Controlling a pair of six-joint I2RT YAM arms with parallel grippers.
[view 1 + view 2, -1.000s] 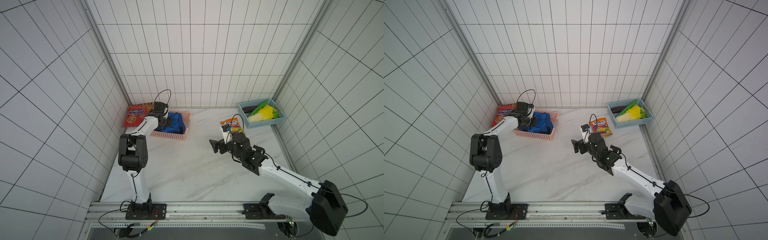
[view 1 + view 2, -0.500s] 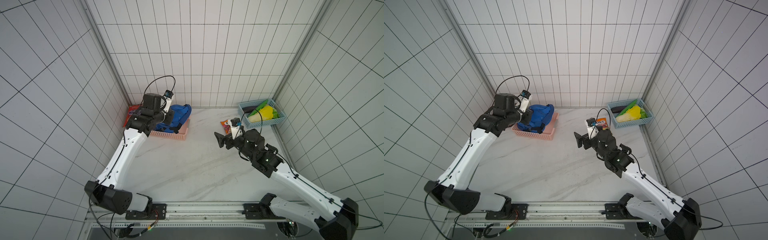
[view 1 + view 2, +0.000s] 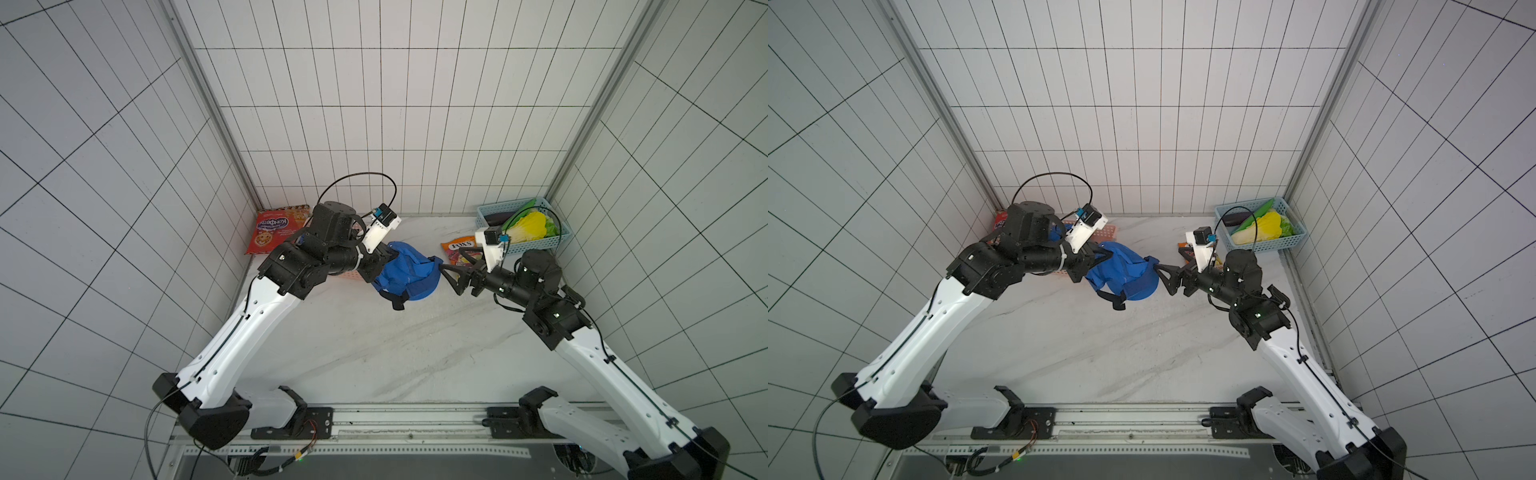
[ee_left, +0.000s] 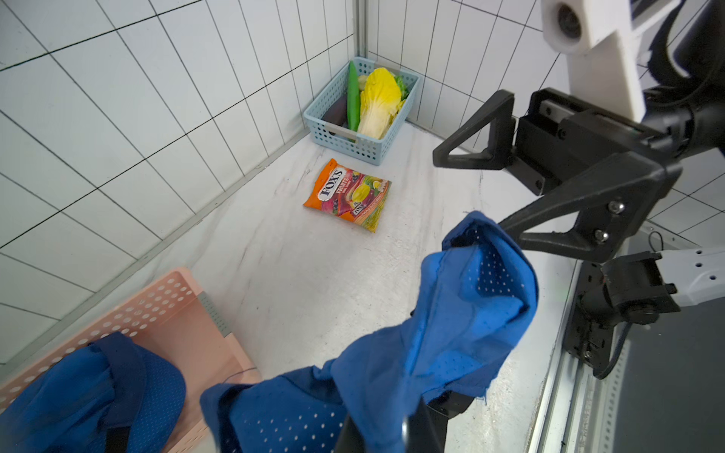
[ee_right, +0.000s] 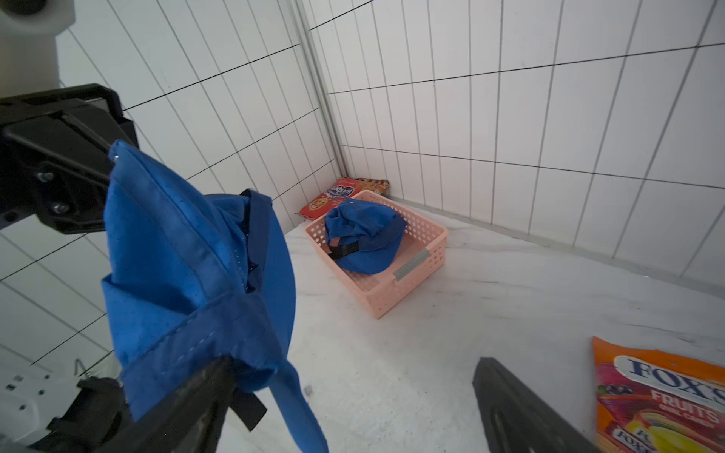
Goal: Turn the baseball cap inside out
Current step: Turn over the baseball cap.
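In the basket point(image 5: 392, 298), wrist views alone show perhaps a 2nd cap point(image 5: 365, 239).

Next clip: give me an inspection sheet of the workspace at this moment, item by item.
Surface: white marble tabletop with grey veins.
Job's things: blue cap held in the air above the table; second blue cap lies in the pink basket.
Clutter: red cookie packet in the back corner; orange candy bag; blue basket of vegetables.
Grippers: left gripper shut on the blue cap; right gripper open, one of its fingers against the cap's edge.
Cables: black cable loops over both wrist cameras; loose wires by the front rail.
Surroundings: white tiled walls on three sides.
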